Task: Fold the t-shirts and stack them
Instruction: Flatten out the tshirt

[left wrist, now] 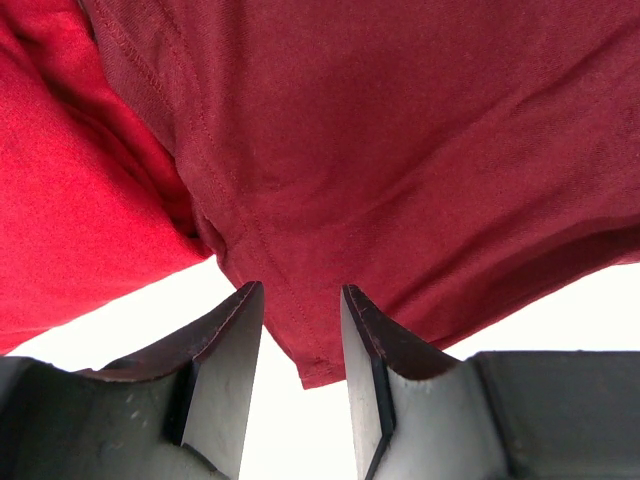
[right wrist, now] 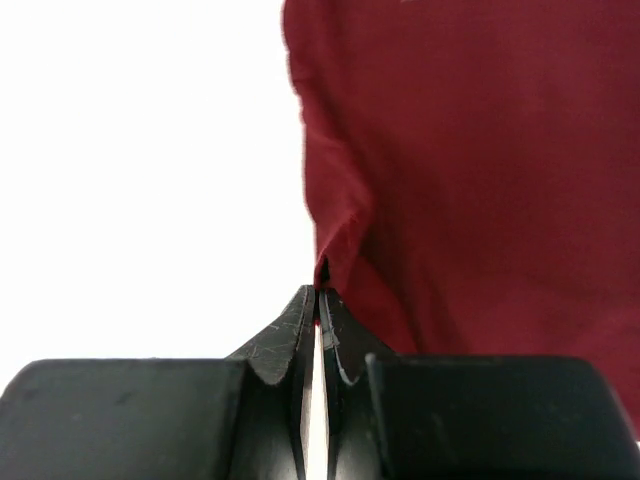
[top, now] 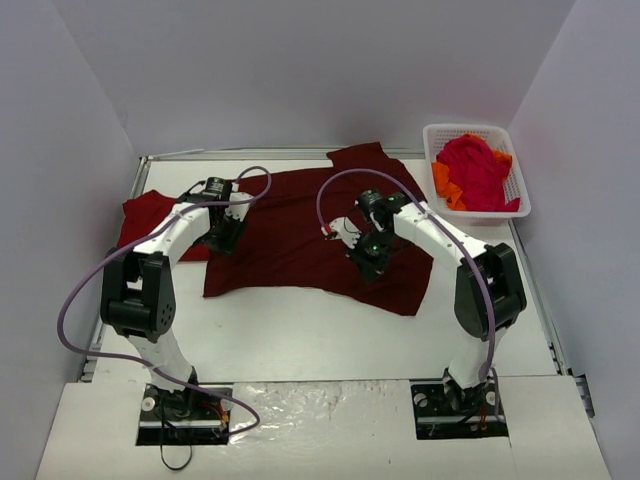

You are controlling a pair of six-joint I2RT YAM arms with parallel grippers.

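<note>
Top external view: maroon t-shirt [top: 290, 235] lies unfolded beneath both pincers. Right pincer [right wrist: 318, 292] clamped on its edge; left pincer [left wrist: 300, 300] apart astride its hem, red t-shirt [left wrist: 60, 200] beside. Remaining t-shirts [top: 478, 170] beyond right pincer, in basket [top: 470, 127]. Judged: 0 stacked.

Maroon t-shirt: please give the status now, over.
Left end effector open around maroon t-shirt hem. Right end effector shut on its edge. Red t-shirt lies against its left side.

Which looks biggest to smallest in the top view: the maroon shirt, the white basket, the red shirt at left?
1. maroon shirt, spread out.
2. white basket.
3. red shirt, only by its visible part; it is partly covered, so unsure.
</note>
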